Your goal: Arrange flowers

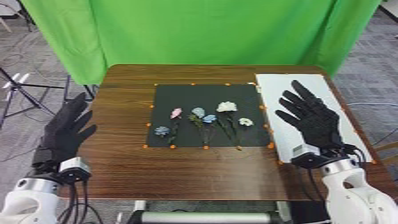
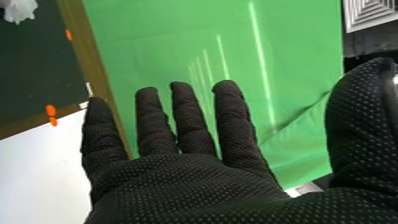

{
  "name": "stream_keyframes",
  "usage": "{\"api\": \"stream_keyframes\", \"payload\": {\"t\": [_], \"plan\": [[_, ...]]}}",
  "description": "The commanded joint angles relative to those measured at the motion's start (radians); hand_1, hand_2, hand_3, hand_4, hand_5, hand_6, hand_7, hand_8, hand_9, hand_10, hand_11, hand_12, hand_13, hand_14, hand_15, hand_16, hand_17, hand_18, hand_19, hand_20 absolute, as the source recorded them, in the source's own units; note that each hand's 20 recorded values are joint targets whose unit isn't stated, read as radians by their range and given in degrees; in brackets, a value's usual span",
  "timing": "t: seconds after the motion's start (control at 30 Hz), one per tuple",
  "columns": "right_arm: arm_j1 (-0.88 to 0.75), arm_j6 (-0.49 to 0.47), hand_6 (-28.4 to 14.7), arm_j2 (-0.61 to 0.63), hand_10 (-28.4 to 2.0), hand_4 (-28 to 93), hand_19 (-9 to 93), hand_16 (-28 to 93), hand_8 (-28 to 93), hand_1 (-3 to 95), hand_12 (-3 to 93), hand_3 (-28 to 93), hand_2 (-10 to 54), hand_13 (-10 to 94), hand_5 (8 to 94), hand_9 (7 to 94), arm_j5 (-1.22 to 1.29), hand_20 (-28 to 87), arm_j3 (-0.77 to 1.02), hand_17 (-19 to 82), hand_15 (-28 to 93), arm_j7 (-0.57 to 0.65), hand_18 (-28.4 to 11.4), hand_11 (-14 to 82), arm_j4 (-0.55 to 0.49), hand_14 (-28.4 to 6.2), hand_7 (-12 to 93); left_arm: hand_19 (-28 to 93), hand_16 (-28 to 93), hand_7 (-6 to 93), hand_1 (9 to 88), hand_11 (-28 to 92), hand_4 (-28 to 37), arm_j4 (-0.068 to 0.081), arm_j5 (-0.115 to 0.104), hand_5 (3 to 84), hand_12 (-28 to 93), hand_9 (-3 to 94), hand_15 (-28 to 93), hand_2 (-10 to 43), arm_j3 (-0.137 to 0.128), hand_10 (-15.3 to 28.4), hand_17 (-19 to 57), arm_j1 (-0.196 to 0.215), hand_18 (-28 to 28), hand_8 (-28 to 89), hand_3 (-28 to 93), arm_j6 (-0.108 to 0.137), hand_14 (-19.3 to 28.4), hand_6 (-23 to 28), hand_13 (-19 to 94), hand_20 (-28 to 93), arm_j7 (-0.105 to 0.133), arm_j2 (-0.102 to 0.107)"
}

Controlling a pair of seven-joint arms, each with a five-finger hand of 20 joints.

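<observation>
In the head view, several flowers lie on a dark mat (image 1: 204,92) at the table's middle: a white flower (image 1: 227,106), a smaller white one (image 1: 246,121), a pink one (image 1: 176,112), and blue ones (image 1: 162,131). My right hand (image 1: 315,122) is over the white sheet to the right of the mat, fingers straight and spread, holding nothing. My left hand (image 1: 64,132) stands open at the table's left edge, apart from the flowers. In the right wrist view, the right hand (image 2: 178,177) is open, with part of a white flower (image 2: 18,9) farther off.
A white sheet (image 1: 275,85) lies along the table's right side, next to the mat. Orange dots mark the mat's border. Behind the brown table (image 1: 124,170) hangs a green cloth (image 1: 209,35), and a tripod (image 1: 18,87) stands at the left.
</observation>
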Motion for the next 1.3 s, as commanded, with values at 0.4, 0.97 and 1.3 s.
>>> {"api": "stream_keyframes", "payload": {"t": [0.4, 0.97, 1.3], "plan": [[-0.027, 0.016, -3.1, 0.007, -13.1, -24, 28, 38, -7, 11.7, 24.4, 79, -1.0, 19, 28.0, 28.2, -0.007, 18, -0.014, -3, -4, 0.025, -18.6, 0.7, -0.011, -11.4, 10, 33, 8, 21.1, 21.9, 5, -28.3, 0.002, 0.002, 17.3, 24, 14.5, 10, -3.7, -0.010, 7.9, -14.6, 0.000, 18.8, -11, 68, -0.011, 11.8, 1.1, 9, 7, -0.027, -0.021], [-0.035, 0.045, -3.2, 0.003, -13.3, -24, 28, 38, -7, 11.8, 24.6, 80, -0.6, 20, 28.4, 29.1, 0.013, 18, -0.035, -3, -3, 0.028, -18.7, 1.0, -0.012, -11.2, 11, 34, 8, 21.1, 22.6, 5, -28.3, 0.024, -0.071, 17.5, 23, 14.6, 11, -3.0, 0.014, 7.9, -14.5, -0.042, 18.8, -11, 68, -0.065, 11.8, 1.1, 9, 7, -0.032, -0.025], [-0.029, 0.050, -3.3, 0.004, -13.4, -24, 28, 38, -7, 12.0, 24.7, 80, -0.4, 20, 28.3, 29.1, 0.024, 19, -0.033, -3, -3, 0.034, -18.7, 1.0, -0.015, -11.2, 11, 34, 8, 20.8, 22.6, 5, -28.3, 0.013, -0.033, 17.7, 23, 14.5, 11, -3.0, 0.007, 8.0, -14.5, -0.026, 18.8, -11, 68, -0.038, 11.9, 1.2, 9, 7, -0.024, -0.020]]}}
